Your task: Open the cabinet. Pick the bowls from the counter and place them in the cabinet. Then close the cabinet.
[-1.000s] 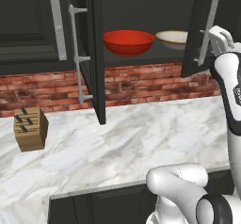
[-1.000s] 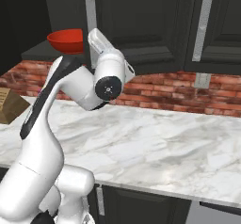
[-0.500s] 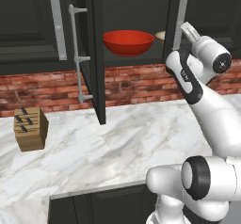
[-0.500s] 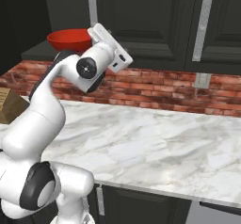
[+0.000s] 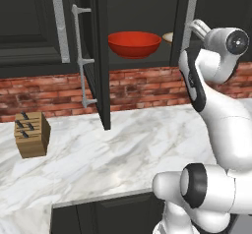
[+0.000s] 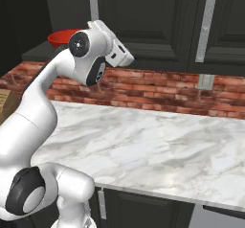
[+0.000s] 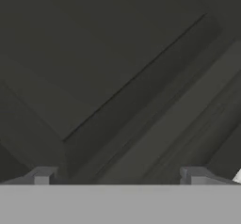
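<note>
With both bowls (image 5: 134, 43) on the cabinet (image 5: 101, 56) shelf, my end effector (image 7: 117, 176), fingers apart and empty, must next push its left door closed.

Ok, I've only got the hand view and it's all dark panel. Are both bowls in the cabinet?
Observer: Yes. The red bowl sits on the shelf, with the tan bowl beside it, half hidden by the right door.
Operator: And the doors?
Observer: The left door stands wide open, edge-on to the left base camera.
Operator: Where am I relative to the right one?
Observer: Your hand is up by that door's silver handle, jaws open and empty.
</note>
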